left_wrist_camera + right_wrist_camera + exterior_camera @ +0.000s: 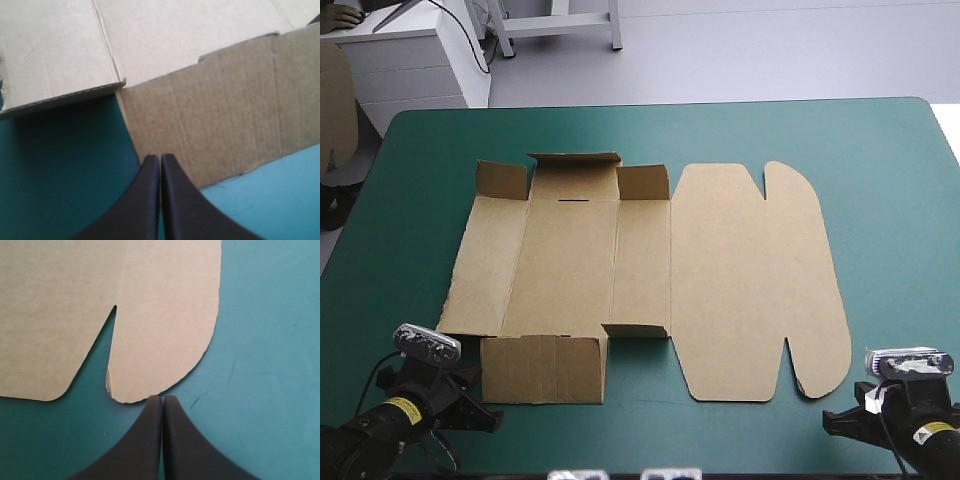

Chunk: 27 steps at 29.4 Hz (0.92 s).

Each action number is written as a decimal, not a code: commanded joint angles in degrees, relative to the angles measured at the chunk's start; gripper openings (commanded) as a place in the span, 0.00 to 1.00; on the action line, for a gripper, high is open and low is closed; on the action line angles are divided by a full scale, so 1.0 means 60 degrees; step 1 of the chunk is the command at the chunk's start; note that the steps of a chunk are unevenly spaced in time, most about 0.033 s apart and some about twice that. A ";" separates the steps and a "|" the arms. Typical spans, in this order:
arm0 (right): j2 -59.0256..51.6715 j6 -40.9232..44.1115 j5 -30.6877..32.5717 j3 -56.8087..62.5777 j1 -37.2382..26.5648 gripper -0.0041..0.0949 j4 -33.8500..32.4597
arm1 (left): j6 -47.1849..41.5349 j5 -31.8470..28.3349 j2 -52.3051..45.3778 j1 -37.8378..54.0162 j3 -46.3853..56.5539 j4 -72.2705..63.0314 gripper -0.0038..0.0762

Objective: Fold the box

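Left hand [160, 157] and right hand [163, 397], both pinched empty, face one mostly flat box [720, 280]

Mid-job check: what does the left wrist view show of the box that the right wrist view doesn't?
Left wrist only: the near flap, ribbed, and a slightly lifted creased panel beside it. Right wrist only: the rounded lid tab at a corner of the box. Both: brown board on the teal-green cover, and a shut claw, left claw or right claw, tip at the board's edge.

the brown box [720, 280] lies mostly flat on the teal-green cover [890, 200].
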 commanded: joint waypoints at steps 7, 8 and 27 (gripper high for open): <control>0.0084 -0.0054 -0.0441 -0.0236 -0.0008 0.03 0.0105 | -0.0101 -0.0513 0.0022 -0.0003 -0.0318 -0.0097 0.04; 0.0084 -0.0054 -0.0441 -0.0236 -0.0008 0.03 0.0105 | -0.0101 -0.0513 0.0022 -0.0003 -0.0318 -0.0068 0.04; 0.0084 -0.0054 -0.0441 -0.0236 -0.0008 0.03 0.0105 | -0.0226 -0.0263 0.2052 -0.0003 -0.3671 -0.0013 0.04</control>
